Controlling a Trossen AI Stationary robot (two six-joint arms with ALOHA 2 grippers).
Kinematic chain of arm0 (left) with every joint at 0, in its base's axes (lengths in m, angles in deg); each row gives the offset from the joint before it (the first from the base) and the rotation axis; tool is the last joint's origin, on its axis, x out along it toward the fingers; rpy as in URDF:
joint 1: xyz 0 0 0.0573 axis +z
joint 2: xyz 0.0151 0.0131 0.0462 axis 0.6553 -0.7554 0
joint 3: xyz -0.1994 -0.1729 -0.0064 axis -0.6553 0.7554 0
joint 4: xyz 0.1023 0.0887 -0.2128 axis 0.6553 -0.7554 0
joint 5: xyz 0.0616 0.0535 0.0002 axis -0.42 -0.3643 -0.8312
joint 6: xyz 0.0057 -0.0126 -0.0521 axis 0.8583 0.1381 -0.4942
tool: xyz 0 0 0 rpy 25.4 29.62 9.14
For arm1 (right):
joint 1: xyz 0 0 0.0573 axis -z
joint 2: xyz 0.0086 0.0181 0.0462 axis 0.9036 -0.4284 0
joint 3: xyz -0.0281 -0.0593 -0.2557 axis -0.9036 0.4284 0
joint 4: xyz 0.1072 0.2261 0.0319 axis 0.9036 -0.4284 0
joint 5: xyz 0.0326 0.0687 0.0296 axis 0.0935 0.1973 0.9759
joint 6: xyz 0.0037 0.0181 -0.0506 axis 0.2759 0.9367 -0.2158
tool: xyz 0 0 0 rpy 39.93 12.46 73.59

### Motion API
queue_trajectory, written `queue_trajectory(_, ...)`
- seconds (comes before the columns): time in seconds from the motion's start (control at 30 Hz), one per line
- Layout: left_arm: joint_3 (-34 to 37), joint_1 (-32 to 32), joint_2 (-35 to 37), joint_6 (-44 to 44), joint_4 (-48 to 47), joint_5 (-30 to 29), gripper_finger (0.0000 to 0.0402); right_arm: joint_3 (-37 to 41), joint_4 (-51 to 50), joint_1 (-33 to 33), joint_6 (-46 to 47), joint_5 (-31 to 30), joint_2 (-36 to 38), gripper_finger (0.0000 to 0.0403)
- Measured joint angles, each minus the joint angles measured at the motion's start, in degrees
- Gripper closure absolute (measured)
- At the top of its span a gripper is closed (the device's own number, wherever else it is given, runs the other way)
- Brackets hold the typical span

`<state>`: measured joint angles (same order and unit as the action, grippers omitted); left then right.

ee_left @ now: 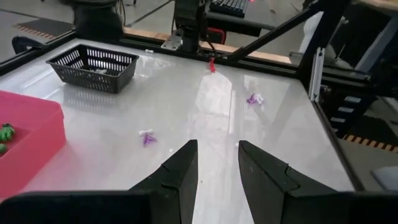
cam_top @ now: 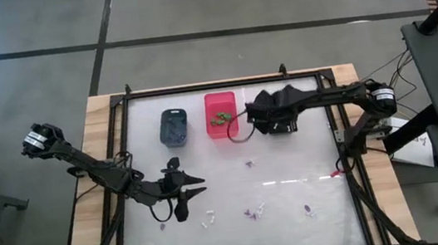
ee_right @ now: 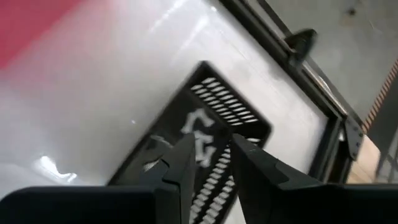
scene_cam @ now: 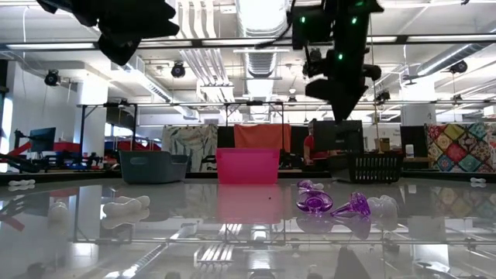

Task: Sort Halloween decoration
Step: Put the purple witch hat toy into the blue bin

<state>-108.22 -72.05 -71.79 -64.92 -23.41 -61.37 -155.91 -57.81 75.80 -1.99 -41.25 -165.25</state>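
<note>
Small purple and white Halloween trinkets lie scattered on the white table: a purple one (cam_top: 250,164), a white one (cam_top: 208,220), and more purple ones (cam_top: 255,212) (cam_top: 307,209). My right gripper (ee_right: 229,163) hangs open above the black basket (ee_right: 214,124), where white trinkets (ee_right: 200,132) lie on the floor. My left gripper (ee_left: 217,168) hovers open over the table's near left part (cam_top: 184,195), with nothing between its fingers. From there a purple trinket (ee_left: 148,137) lies ahead of it on the table. Green pieces (cam_top: 220,119) lie in the pink bin (cam_top: 222,130).
A blue-grey bin (cam_top: 173,126) stands left of the pink bin at the table's far side, and the black basket (ee_left: 93,65) stands right of it. A dark frame (cam_top: 223,84) rims the table. Another purple trinket (ee_left: 254,98) lies near the right edge.
</note>
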Motion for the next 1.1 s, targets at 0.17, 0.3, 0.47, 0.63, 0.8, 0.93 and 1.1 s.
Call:
queue_trajectory(0.17,0.0,0.3,-1.0,2.1,0.3,-0.1,0.0303,0.0,3.0,-7.4,0.4,4.1,0.8,0.0312)
queue_trajectory(0.3,0.0,0.6,-1.2,4.2,0.4,-1.3,0.0303,0.0,10.3,-12.4,0.4,11.2,0.3,0.0316)
queue_trajectory(0.47,0.0,0.6,0.1,7.8,0.3,-4.4,0.0303,0.0,18.4,-17.5,-5.8,16.5,-1.6,0.0312)
queue_trajectory(0.63,0.0,0.6,2.2,11.6,0.3,-4.5,0.0303,0.0,19.7,-21.6,-19.6,16.5,-3.5,0.0295)
queue_trajectory(0.8,0.0,0.7,3.9,15.5,0.3,-4.4,0.0303,0.4,19.9,-23.4,-27.3,16.5,-7.2,0.0297)
queue_trajectory(0.93,0.0,0.9,4.5,17.9,0.4,-4.4,0.0303,0.9,20.1,-23.2,-31.2,16.5,-11.1,0.0303)
queue_trajectory(1.1,0.0,1.0,4.6,19.7,0.4,-4.4,0.0303,1.0,23.3,-21.6,-34.9,19.3,-13.2,0.0305)
